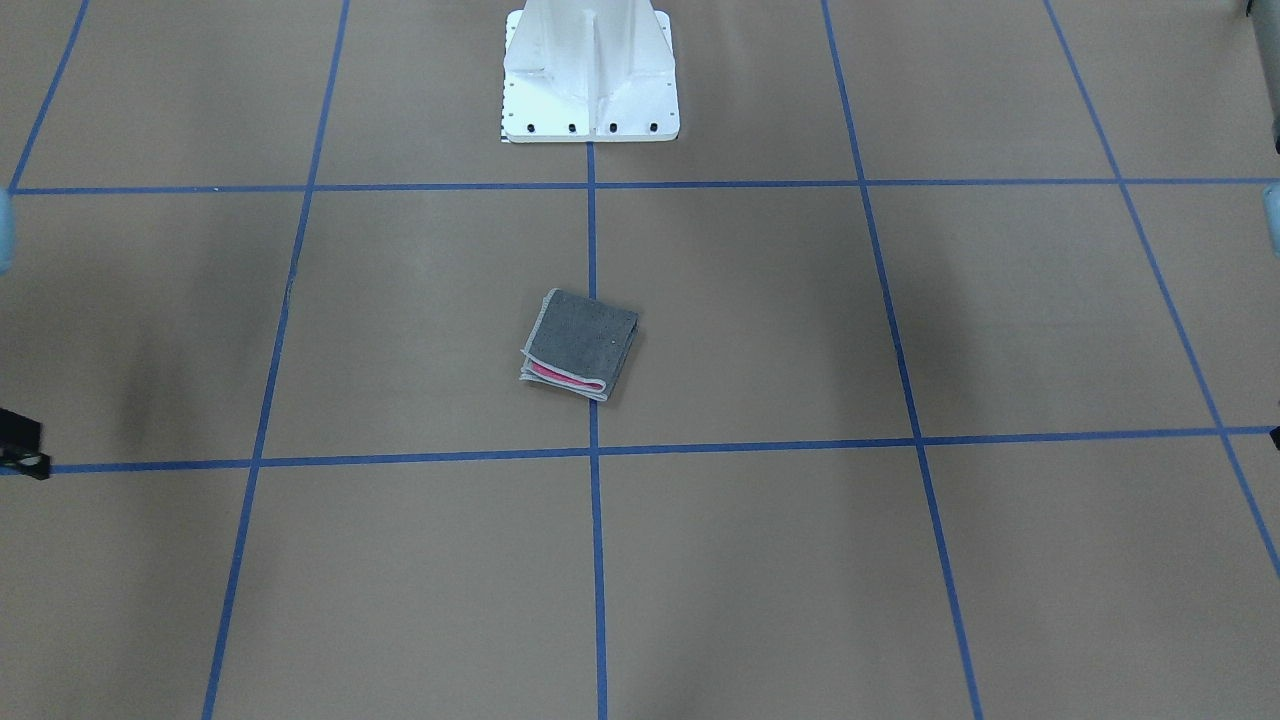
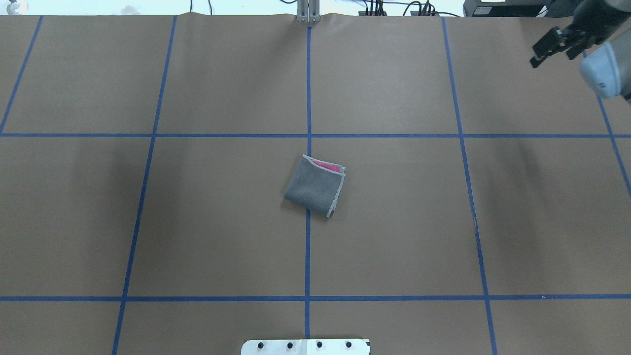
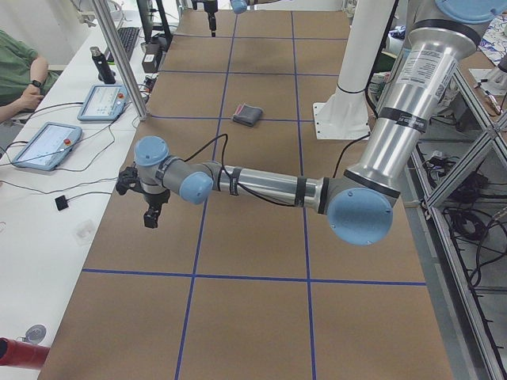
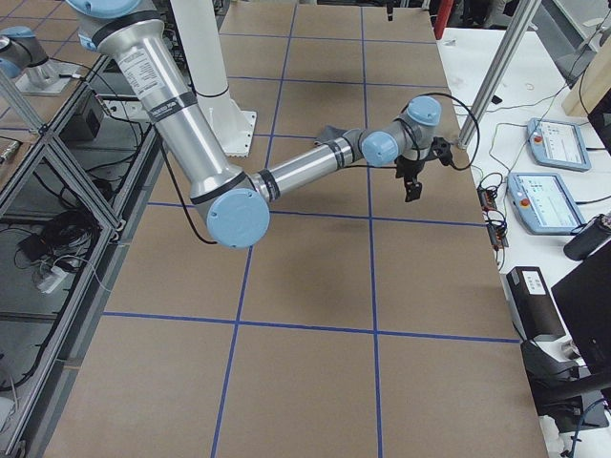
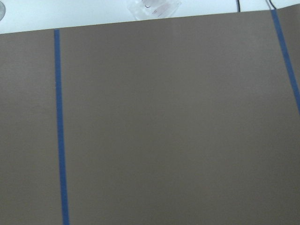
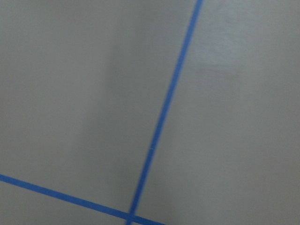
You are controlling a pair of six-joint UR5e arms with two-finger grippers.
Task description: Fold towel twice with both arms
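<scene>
The towel lies folded into a small square at the middle of the table. Its dark grey face is up and a pink strip shows between the layers at one edge. It also shows in the overhead view and small in the exterior left view. My right gripper hangs over the far right corner of the table, far from the towel, with its fingers apart and empty. My left gripper hangs over the table's left end, also far from the towel. It is open.
The white pedestal base stands at the robot's side of the table. Blue tape lines divide the brown tabletop. Control tablets and cables lie on the white side bench, and a seated person is beyond it.
</scene>
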